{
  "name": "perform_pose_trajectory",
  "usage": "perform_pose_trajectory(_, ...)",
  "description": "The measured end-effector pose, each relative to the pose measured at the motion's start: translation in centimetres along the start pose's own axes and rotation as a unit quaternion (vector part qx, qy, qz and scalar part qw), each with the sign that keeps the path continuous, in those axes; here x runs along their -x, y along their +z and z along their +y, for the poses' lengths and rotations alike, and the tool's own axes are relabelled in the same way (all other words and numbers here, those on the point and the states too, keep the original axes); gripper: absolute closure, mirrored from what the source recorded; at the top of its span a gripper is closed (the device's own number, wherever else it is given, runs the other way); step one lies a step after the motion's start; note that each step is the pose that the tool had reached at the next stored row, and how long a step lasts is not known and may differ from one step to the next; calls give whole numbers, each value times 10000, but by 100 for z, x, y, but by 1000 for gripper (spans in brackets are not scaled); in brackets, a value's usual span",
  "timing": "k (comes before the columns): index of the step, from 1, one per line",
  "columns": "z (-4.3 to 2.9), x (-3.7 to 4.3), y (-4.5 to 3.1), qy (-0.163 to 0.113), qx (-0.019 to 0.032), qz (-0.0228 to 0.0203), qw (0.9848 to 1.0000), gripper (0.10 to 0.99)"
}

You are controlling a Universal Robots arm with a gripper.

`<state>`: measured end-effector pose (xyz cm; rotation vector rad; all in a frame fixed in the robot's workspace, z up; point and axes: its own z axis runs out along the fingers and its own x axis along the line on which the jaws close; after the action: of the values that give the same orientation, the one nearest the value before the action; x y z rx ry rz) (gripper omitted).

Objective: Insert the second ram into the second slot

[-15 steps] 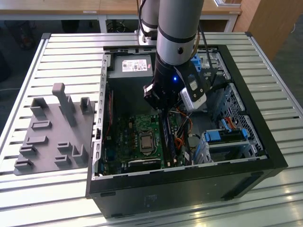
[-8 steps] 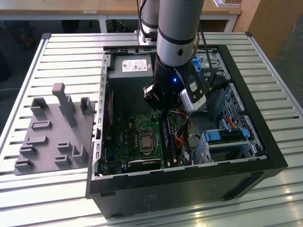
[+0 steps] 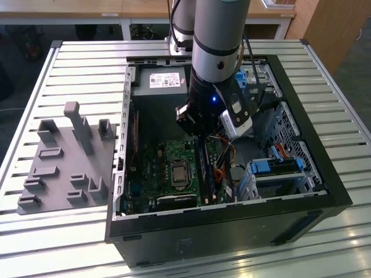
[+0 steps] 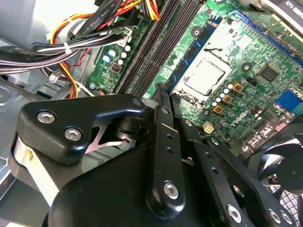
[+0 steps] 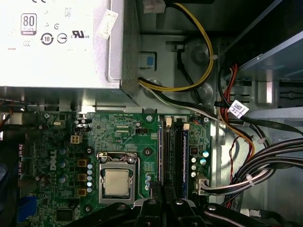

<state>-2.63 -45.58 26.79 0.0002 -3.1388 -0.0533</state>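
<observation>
Second ram (image 5: pixel 161 151) appears to be the thin blue strip standing on edge in the bank of memory slots (image 5: pixel 173 156), along the side of that bank nearest the CPU socket (image 5: pixel 117 182). I take it to be seated rather than carried, since it runs the length of the slot. In the second wrist view the same strip (image 4: pixel 194 47) runs between the CPU socket (image 4: pixel 204 78) and the dark slots (image 4: pixel 156 47).

One more blue strip (image 5: pixel 185 151) stands on the side of the bank farthest from the CPU socket.

The tool (image 5: pixel 164 191) sits in line with the strip nearer the socket, at one end of it. In the second wrist view the tool (image 4: pixel 167 92) has its two black fingers (image 4: pixel 161 118) drawn together, with nothing blue between them. Its tips lie just beside the socket's corner. Whether they touch the strip, I cannot tell.

In the exterior view the tool (image 3: pixel 200 134) hangs inside the open computer case (image 3: pixel 232 231), just beside the CPU socket (image 3: pixel 178 172). The case lies on a slatted worktop (image 3: pixel 75 63).

Bundled cables (image 5: pixel 265 165) lie across the slot bank from the CPU socket. The power supply (image 5: pixel 57 42) is well apart from the socket.
</observation>
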Motion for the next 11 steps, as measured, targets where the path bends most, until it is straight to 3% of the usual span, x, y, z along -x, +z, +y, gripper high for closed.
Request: perform_pose_trajectory(11, -16, 5, 45, 52, 15, -1, 10000, 949)
